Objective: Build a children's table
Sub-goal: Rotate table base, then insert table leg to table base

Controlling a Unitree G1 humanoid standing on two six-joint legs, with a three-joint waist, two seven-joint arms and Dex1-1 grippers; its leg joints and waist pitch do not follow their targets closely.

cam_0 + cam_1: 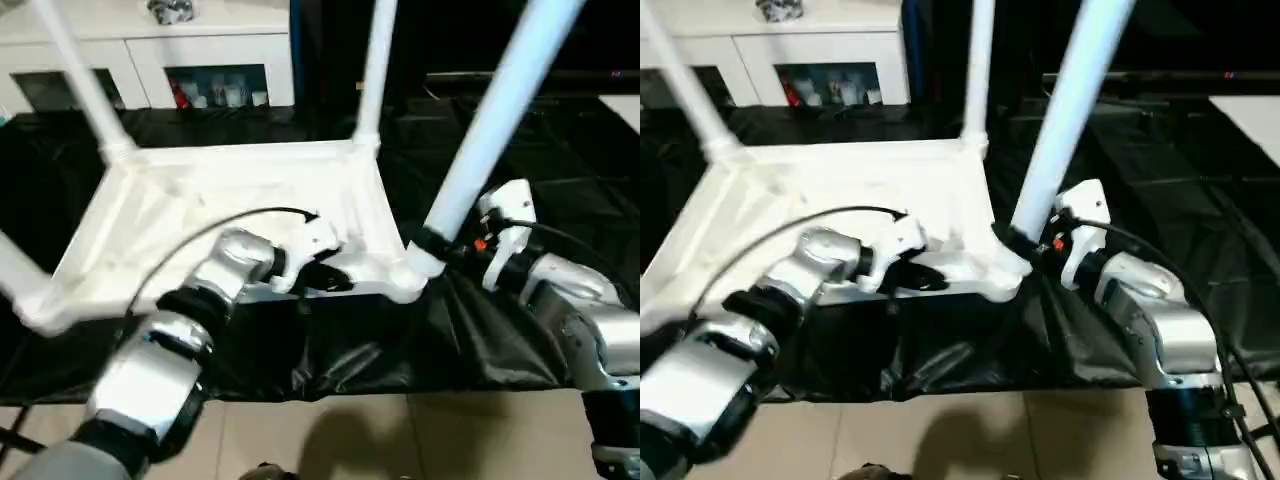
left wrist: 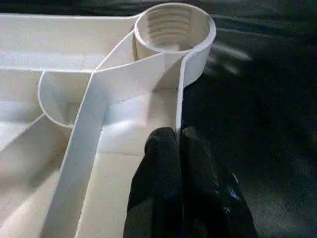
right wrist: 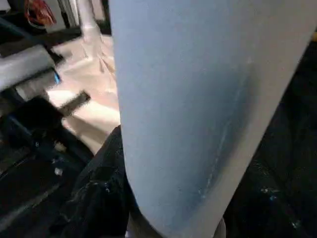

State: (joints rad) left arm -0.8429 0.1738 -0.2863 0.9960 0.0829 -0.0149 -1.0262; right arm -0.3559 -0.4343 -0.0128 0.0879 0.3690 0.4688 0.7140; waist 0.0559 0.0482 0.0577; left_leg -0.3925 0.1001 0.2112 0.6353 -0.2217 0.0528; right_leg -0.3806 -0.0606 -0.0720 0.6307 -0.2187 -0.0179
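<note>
Three legs already stood up from the inverted table top, which lay ribbed side up on the black-draped bench, its near rim close to the bench's front edge; a fourth leg showed at the near right corner. The step in hand looked like seating the near right leg in its corner socket. The right gripper was clamped round that leg just above the socket. The left gripper had its fingers pressed together on the thin wall of the near rim, beside an empty threaded socket. Next, probably, a twist of the leg while the left steadied the top
</note>
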